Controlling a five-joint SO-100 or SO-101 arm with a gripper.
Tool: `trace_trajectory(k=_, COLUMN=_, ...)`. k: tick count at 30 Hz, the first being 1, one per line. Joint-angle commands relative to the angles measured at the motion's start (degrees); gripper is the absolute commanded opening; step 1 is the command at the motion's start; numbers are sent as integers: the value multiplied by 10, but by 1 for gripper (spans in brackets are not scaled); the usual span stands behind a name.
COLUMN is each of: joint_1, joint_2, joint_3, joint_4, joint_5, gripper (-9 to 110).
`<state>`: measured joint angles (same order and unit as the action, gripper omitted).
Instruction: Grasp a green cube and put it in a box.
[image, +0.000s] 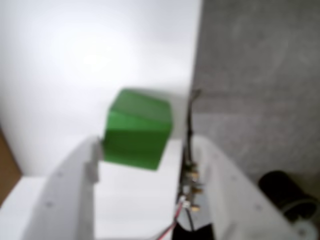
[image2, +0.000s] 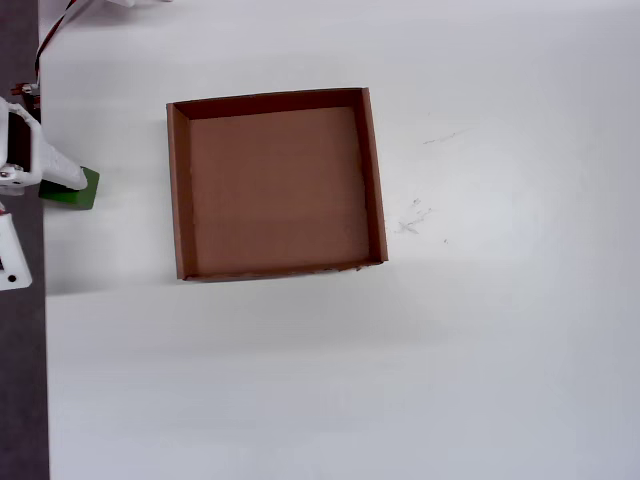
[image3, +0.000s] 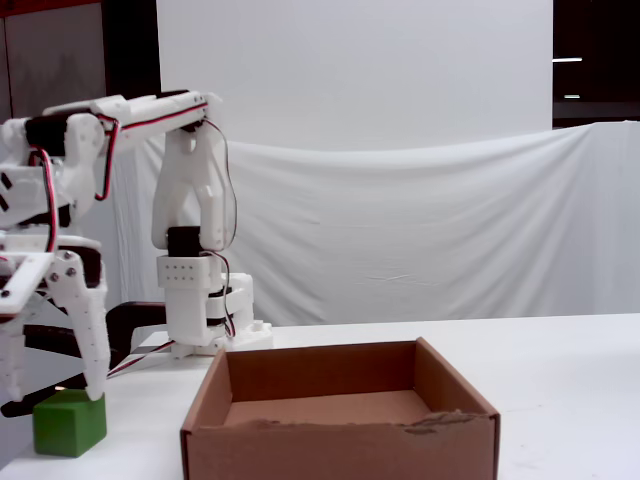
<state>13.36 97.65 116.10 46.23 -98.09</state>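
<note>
The green cube (image: 137, 130) sits on the white table near its left edge in the overhead view (image2: 74, 190), left of the box. In the fixed view the cube (image3: 68, 423) rests on the table at the lower left. My gripper (image: 142, 142) is open, and the cube lies at its fingertips, close against the left finger (image: 90, 155). In the fixed view the gripper (image3: 50, 395) hangs just over the cube, with one finger (image3: 92, 350) reaching down to the cube's top. The brown cardboard box (image2: 176, 190) is empty; its front wall (image3: 330, 450) faces the fixed camera.
The table's left edge runs beside the cube, with a dark floor strip (image2: 20, 380) beyond it. The arm's base and upright links (image3: 195, 290) stand behind the box. A white cloth (image3: 420, 230) hangs at the back.
</note>
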Motion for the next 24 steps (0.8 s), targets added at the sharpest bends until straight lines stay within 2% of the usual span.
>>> trace_trajectory(k=1, joint_1=3, joint_2=23, joint_3=-25, joint_4=-2, joint_5=-7, gripper=32)
trace_trajectory(k=24, joint_1=11, joint_2=-25, joint_3=-33, joint_4=-33, joint_5=-11, gripper=34)
